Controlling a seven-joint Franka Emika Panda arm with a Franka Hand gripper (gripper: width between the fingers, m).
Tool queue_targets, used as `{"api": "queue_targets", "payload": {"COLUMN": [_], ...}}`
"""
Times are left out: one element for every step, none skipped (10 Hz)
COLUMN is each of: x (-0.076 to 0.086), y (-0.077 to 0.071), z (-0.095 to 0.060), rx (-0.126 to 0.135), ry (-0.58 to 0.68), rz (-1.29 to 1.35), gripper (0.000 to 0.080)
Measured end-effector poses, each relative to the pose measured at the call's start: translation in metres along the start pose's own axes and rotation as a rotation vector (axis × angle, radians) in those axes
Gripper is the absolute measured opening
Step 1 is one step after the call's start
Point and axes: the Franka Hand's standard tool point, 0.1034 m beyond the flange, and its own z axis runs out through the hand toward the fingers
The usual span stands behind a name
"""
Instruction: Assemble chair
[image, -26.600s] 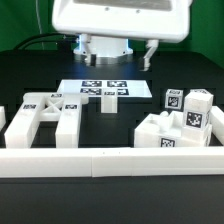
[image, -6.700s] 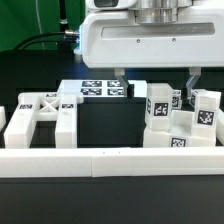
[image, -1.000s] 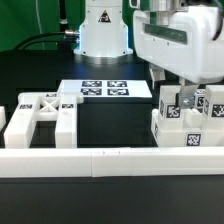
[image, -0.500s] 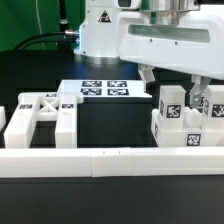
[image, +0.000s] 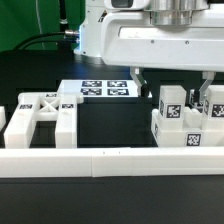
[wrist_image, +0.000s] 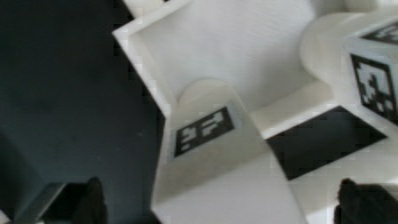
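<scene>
Two clusters of glossy white blocky plastic chair parts (image: 185, 128) on matte black table (image: 110, 125), smooth hard faces, each with square black-and-white tags. H-shaped frame (image: 40, 115) at front edge toward exterior view's left. Stacked blocks with upright tagged post (image: 171, 106) at front corner on exterior view's right, behind long low white border rail (image: 100, 160). Two-finger gripper (image: 170, 88) spread wide, straddling post, holding nothing. Thin flat marker board (image: 100, 90) mid-table.

The pincer (image: 170, 86) hangs spread above the chair parts (image: 172, 124) on the exterior view's right.
</scene>
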Motion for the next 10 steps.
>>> {"api": "queue_targets", "payload": {"x": [-0.0008,-0.0011,-0.0011,-0.0012,-0.0012,-0.001,-0.001,-0.001,-0.0009,-0.0008], "y": [-0.001,-0.0013,-0.0005,-0.0004,0.0,0.0005,0.0007,0.0008,0.0011,0.0009], "z": [0.0004,0.0007,0.0012,0.0015,0.0017,0.0018,0.002,0.0021,0.0022,0.0026], "rx": [0.0,-0.002,-0.01,-0.01,-0.01,-0.011,-0.011,-0.011,-0.011,-0.011], "ry": [-0.001,-0.001,-0.001,-0.002,-0.002,-0.002,-0.002,-0.003,-0.003,-0.003], "rz": [-0.048,-0.101,-0.196,-0.244,-0.274,-0.271,-0.259,-0.239,-0.238,-0.199], "gripper": [0.0649,0.0649,0.0649,0.0649,0.0649,0.0529,0.0529,0.0373,0.0373,0.0285]}}
